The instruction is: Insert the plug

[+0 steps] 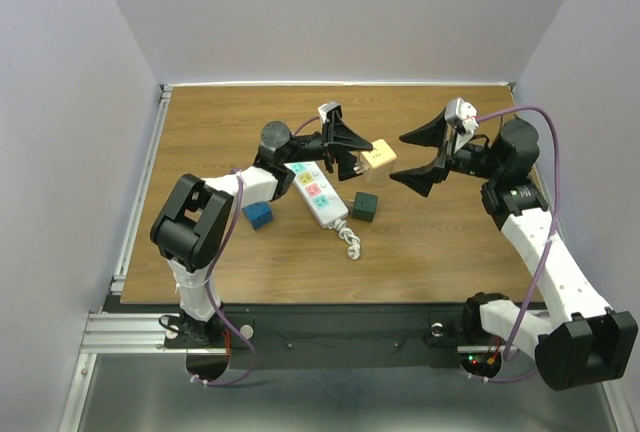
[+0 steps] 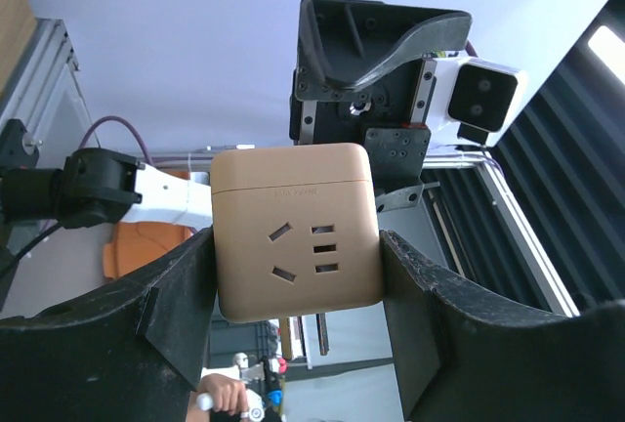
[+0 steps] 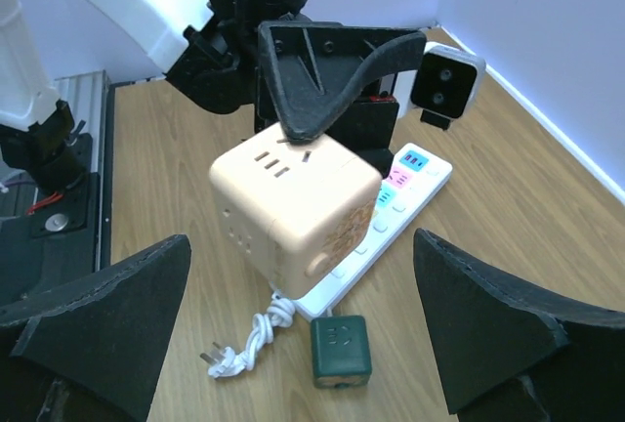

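Above the middle of the wooden worktop (image 1: 450, 242), the left end effector (image 1: 365, 159) clamps a beige plastic cube-shaped socket adapter (image 1: 381, 156) by two opposite sides, clear of the surface. The right end effector (image 1: 398, 158) faces it from the right, spread wide and carrying nothing, near the adapter but apart from it. Below and to the left lies the white power strip with coloured sockets (image 1: 315, 192). A dark green cube (image 1: 364, 206) sits just right of its near end, a blue cube (image 1: 258, 215) lies to its left, and a coiled white cord (image 1: 350, 242) trails off the near end.

No view shows the adapter's prongs, so I cannot tell which face carries them. The step in hand looks like a hand-over or a shared re-grip before plugging in. To do it well, the right fingers should close squarely on the two free side faces, centred rather than on corners, and be firm before the left lets go. The pronged face must stay uncovered. After that the adapter wants turning prongs-down over a free socket, aligned with the slots, and pressing straight down. The strip looks light and loose, so the free arm may need to steady it, and the descent should stay clear of the green cube.
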